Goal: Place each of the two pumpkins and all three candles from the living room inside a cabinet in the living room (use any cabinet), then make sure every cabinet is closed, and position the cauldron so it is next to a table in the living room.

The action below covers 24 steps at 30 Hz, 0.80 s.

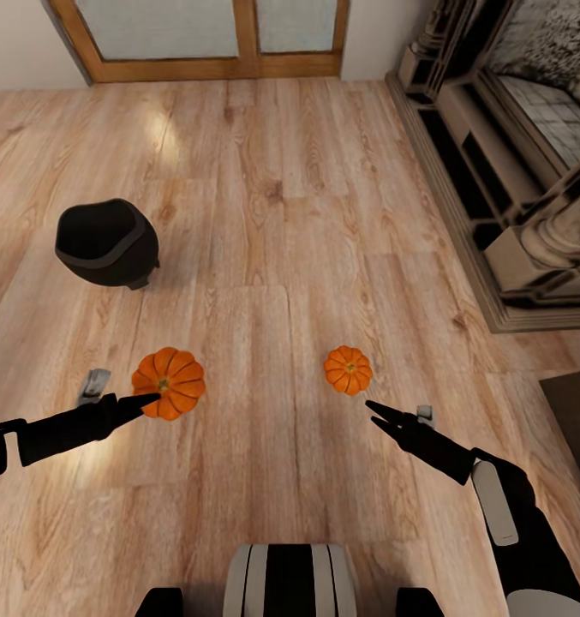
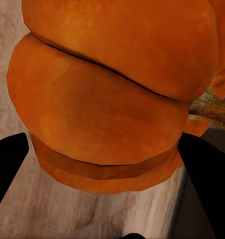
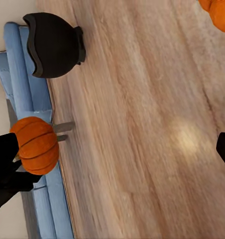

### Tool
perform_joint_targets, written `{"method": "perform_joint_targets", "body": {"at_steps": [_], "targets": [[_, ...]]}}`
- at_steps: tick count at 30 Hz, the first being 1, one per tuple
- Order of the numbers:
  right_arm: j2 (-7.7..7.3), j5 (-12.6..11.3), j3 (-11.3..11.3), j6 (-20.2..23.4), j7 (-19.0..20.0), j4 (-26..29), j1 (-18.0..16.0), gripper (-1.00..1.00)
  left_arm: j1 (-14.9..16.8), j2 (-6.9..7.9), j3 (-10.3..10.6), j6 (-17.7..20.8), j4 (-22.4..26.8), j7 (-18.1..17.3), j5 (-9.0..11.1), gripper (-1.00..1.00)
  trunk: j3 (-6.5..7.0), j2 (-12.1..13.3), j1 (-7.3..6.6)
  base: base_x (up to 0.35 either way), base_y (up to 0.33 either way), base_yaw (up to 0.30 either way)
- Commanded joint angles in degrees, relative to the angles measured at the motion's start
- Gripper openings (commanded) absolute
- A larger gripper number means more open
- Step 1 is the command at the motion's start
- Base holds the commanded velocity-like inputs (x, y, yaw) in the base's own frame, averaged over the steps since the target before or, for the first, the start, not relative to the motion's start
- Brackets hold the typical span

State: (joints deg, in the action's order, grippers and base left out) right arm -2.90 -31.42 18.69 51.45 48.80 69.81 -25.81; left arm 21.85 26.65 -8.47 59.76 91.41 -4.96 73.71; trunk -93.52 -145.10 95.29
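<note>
Two orange pumpkins are in the head view. The larger-looking pumpkin [image 1: 171, 380] sits between the fingers of my left gripper [image 1: 149, 400], which is shut on it. In the left wrist view this pumpkin [image 2: 107, 99] bulges close, with a black finger [image 2: 8, 167] on each flank. The second pumpkin [image 1: 348, 369] rests on the wood floor, a short way ahead of my right gripper [image 1: 378, 416], which is open and empty. The black cauldron [image 1: 107, 242] stands on the floor beyond the left pumpkin. The right wrist view shows the cauldron [image 3: 54, 44] and the held pumpkin [image 3: 38, 144]. Candles, cabinet and table are out of view.
A stone fireplace surround [image 1: 512, 171] runs along the right side. A wooden door frame [image 1: 204, 64] is at the far wall. A blue sofa [image 3: 35, 99] lies behind the cauldron. My base [image 1: 290, 583] is at the near edge, and a dark patch [image 1: 577, 420] sits at the right.
</note>
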Motion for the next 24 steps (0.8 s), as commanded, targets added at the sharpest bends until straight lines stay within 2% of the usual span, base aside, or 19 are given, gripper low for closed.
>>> {"method": "perform_joint_targets", "body": {"at_steps": [1, 5, 10, 12, 16, 19, 23, 24], "targets": [[0.07, 0.11, -0.09, 0.24, 0.05, 0.0, -0.03, 1.0, 0.01, 0.09, -0.05, 0.24, 0.0, -0.25, -0.56, -1.0, 0.2, 0.0, -0.03, 0.0, 0.0, 0.0], [0.25, -0.01, -0.47, 0.23, -3.13, -0.02, -0.03, 1.0, 0.02, 0.48, -0.01, 0.24, 0.03, 0.64, -0.72, -1.0, 1.09, 0.06, -0.13, 0.0, 0.0, 0.0], [0.29, -0.06, -0.47, 0.22, -4.77, -0.02, -0.03, 1.0, 0.03, 0.6, 0.02, 0.24, 0.08, 2.82, -0.86, -1.0, 2.19, 0.12, -0.26, 0.0, 0.0, 0.0], [0.27, -0.02, -0.49, 0.21, -5.07, -0.02, -0.03, 1.0, 0.01, 0.58, 0.06, 0.24, 0.08, 5.61, -2.28, -1.0, 2.64, 0.15, -0.31, 0.0, 0.0, 0.0], [0.32, 0.0, -0.56, 0.17, -5.29, -0.02, -0.03, 1.0, 0.01, 0.55, 0.35, 0.24, 0.09, 7.37, -3.76, -1.0, 3.52, 0.2, -0.42, 0.0, 0.0, 0.0], [0.29, -0.02, -0.58, 0.15, -5.35, -0.06, -0.03, 1.0, -0.03, 0.61, 0.43, 0.24, 0.09, 5.77, -4.11, -1.0, 4.19, 0.24, -0.49, 0.0, 0.0, 0.0], [0.27, -0.04, -0.58, 0.15, -5.38, -0.1, -0.03, 1.0, -0.04, 1.37, 0.47, 0.24, 0.07, -1.04, -4.27, -1.0, 5.07, 0.3, -0.6, 0.0, 0.0, 0.0], [0.27, -0.04, -0.58, 0.16, -5.38, -0.1, -0.03, 1.0, -0.04, 1.53, 0.43, 0.24, 0.07, -1.63, -4.29, -1.0, 5.3, 0.31, -0.62, 0.0, 0.0, 0.0]]}}
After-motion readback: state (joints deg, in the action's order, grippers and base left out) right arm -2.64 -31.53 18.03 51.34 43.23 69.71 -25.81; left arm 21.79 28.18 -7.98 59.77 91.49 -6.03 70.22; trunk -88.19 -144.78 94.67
